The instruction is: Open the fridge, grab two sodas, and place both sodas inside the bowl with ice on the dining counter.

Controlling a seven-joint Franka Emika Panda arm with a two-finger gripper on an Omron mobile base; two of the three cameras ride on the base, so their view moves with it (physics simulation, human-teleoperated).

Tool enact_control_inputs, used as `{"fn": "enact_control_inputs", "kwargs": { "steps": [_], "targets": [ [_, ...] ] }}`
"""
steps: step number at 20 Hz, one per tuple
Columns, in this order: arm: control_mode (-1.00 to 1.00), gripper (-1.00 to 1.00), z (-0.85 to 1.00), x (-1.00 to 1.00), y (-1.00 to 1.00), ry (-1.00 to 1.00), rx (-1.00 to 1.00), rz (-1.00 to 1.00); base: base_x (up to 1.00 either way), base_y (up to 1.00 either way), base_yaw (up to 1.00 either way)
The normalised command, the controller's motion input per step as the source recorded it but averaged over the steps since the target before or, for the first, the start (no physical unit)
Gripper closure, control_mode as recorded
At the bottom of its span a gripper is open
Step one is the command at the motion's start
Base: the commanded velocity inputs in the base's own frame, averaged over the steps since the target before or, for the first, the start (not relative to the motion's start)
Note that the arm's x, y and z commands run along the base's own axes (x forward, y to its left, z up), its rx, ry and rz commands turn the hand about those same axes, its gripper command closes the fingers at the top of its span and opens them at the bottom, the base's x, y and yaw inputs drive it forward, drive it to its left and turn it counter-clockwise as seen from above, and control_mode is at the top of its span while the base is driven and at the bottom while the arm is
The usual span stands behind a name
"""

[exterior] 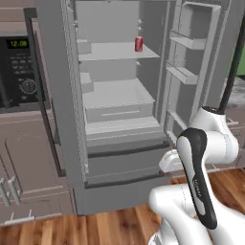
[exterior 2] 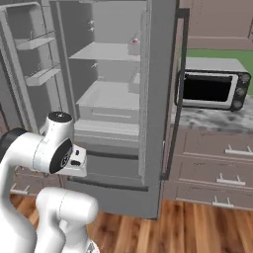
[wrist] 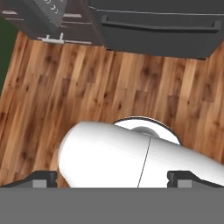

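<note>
Fridge (exterior: pixel 119 158) doors swung open, red soda can (exterior: pixel 139 44) on upper shelf; my gripper (wrist: pixel 112 178) spread wide, empty, aimed at wood floor (wrist: pixel 65 87); toaster oven right of fridge.

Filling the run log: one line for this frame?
fridge: doors open | red soda: on shelf | gripper: open, empty, aimed at floor

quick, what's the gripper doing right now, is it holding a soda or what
Gripper: open and empty, fingertips spread wide, pointing down at the wooden floor in front of the fridge. The red soda sits on a fridge shelf.
</note>
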Motion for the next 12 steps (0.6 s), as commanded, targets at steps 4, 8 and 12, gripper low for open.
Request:
{"fn": "enact_control_inputs", "kwargs": {
  "steps": [4, 8, 12],
  "targets": [
    [1.00, -1.00, 0.00, 0.00, 0.00, 0.00, 0.00, 0.00, 0.83, 0.10, 0.04],
    [1.00, -1.00, 0.00, 0.00, 0.00, 0.00, 0.00, 0.00, 0.77, 0.11, 0.04],
    [1.00, -1.00, 0.00, 0.00, 0.00, 0.00, 0.00, 0.00, 0.74, 0.10, 0.03]
  ]
}}
